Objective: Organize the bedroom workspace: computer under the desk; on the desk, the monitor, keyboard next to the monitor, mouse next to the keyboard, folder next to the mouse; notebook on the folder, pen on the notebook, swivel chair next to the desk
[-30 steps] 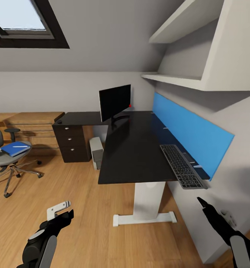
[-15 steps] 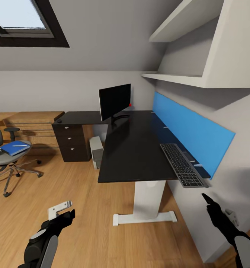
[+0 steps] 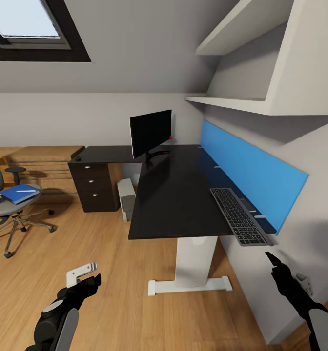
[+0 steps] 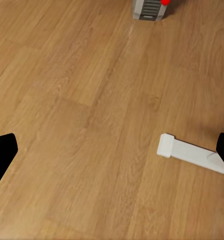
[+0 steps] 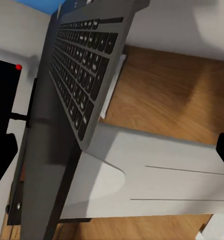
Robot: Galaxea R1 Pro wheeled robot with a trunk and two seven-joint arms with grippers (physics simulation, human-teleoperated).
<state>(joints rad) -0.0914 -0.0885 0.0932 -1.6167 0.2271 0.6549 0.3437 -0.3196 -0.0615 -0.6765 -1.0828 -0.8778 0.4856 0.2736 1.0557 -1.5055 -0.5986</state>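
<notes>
Under a sloped ceiling and a skylight (image 3: 22, 24), the bedroom's oak plank floor (image 3: 110, 273) and pale grey walls are seen from the head view, with the L-shaped desk (image 3: 174, 195) set against the wall at right, its glossy black top backed by a blue wall panel (image 3: 252, 170) and carried on a white leg (image 3: 193, 265). Low oak cabinets (image 3: 44, 161) are ranged along the far wall. The swivel chair (image 3: 3, 207) is placed well apart from the desk at the view's left edge, and the folder (image 3: 20, 193) is seen lying on its seat with a thin white pen (image 3: 26, 192) across it. The monitor (image 3: 151, 132) is stood on the desk near the corner, to the right of the dark drawers (image 3: 93, 187); the computer (image 3: 127, 199) is kept on the floor under the desk, beside those drawers. The keyboard (image 3: 239, 216) is laid along the desk's near right edge, just beside the blue panel, its end overhanging the desk edge. A small dark shape that may be the mouse (image 3: 78, 158) is glimpsed at the desk's far left corner. The left gripper (image 3: 86, 275) is held low over bare floor with its fingers spread apart and nothing between them; the right gripper (image 3: 271, 258) is raised just below the keyboard's near end, fingers likewise parted and empty
</notes>
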